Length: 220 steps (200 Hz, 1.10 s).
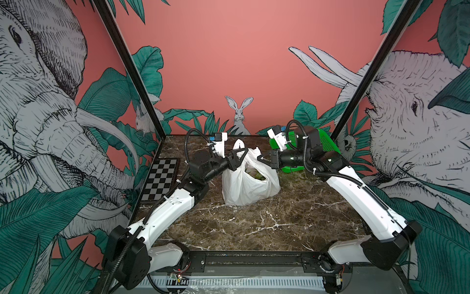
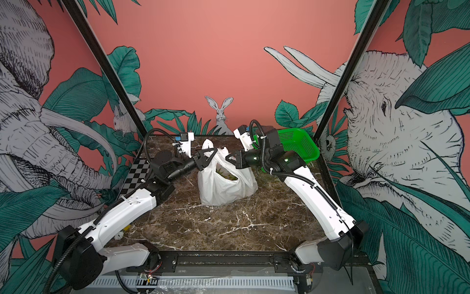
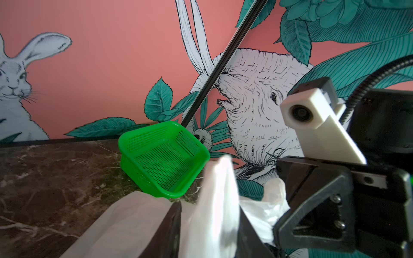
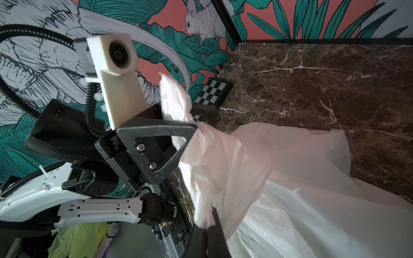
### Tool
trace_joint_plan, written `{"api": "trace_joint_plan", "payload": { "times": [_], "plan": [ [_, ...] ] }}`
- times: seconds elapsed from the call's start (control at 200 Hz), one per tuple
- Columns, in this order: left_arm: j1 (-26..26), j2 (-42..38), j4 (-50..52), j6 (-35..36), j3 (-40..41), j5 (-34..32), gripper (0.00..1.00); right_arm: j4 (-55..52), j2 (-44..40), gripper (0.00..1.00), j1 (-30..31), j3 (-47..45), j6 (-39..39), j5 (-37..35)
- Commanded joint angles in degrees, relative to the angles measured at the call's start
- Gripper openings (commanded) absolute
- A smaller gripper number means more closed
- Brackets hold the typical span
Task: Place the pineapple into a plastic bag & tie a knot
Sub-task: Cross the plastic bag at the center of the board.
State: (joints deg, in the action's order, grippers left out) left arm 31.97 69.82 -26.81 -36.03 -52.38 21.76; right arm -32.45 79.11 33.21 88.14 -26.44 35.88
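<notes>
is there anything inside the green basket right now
No, the left wrist view looks straight into the green basket and shows only its bare mesh floor and walls.

We record:
- The plastic bag (image 1: pixel 244 185): white, half see-through, with green showing inside.
- Basket (image 1: pixel 325 142), at two o'clock from the bag: bright green mesh.
- Counter (image 1: pixel 254 229): dark brown marble with white veins.
- Board (image 1: pixel 160 178), at nine o'clock: black-and-white checks.
- Left hand (image 1: pixel 241 156) and right hand (image 1: pixel 262 158): black.
- Left arm (image 1: pixel 167 211) and right arm (image 1: pixel 356 201): white shells with black joints.
- Wall (image 1: pixel 229 63): salmon pink, with teal leaves and grey-white inked animals.
</notes>
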Motion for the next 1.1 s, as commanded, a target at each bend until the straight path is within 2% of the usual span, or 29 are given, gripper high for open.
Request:
{"api": "trace_joint_plan", "payload": {
  "times": [0.0,0.085,0.13,0.17,0.22,0.27,0.355,0.51,0.705,0.785,0.84,1.055,1.095],
  "plan": [
    [-0.4,0.2,-2.9,-0.1,-0.9,-1.1,0.20,0.5,-2.8,0.00,-0.2,-0.7,1.2,-0.7],
    [-0.4,0.9,-2.9,-0.2,-1.1,-0.4,0.08,0.8,-3.3,0.00,-0.3,-0.9,1.6,0.3],
    [-0.4,1.4,-2.9,-0.3,-1.4,0.3,0.08,1.0,-3.4,0.00,-0.2,-1.0,1.7,0.8],
    [-0.4,1.8,-2.9,-0.4,-1.8,1.2,0.13,1.1,-3.5,0.00,-0.2,-1.0,1.8,0.9],
    [-0.4,2.3,-2.4,-0.6,-2.3,2.7,0.28,0.9,-3.4,0.00,-0.2,-0.9,1.9,0.9],
    [-0.4,2.6,-1.7,-0.6,-2.7,4.3,0.39,1.0,-3.1,0.00,-0.3,-0.9,2.0,0.6],
    [-0.3,2.4,0.1,-0.1,-2.7,6.7,0.50,1.2,-2.4,0.00,-0.4,-0.3,2.0,0.4],
    [-0.4,1.5,1.9,0.6,-1.2,9.0,0.56,0.9,-1.6,0.00,-0.8,1.1,2.2,0.2],
    [-0.3,1.7,2.3,0.4,-0.3,10.8,0.57,-0.1,-1.1,0.00,-1.1,1.8,2.7,0.4],
    [-0.3,2.1,1.7,0.5,0.0,10.9,0.53,-0.4,-1.2,0.00,-1.2,1.9,2.8,0.4],
    [-0.4,2.5,0.9,0.4,0.4,10.6,0.46,-0.5,-1.3,0.00,-1.3,1.9,2.9,0.3],
    [-0.4,3.5,1.4,1.1,-1.2,7.6,0.00,-0.4,-2.4,0.00,-1.3,1.3,3.5,2.9],
    [-0.4,3.6,1.4,1.4,-1.7,6.7,0.00,-0.3,-2.7,0.00,-1.3,1.0,3.8,4.4]
  ]
}}
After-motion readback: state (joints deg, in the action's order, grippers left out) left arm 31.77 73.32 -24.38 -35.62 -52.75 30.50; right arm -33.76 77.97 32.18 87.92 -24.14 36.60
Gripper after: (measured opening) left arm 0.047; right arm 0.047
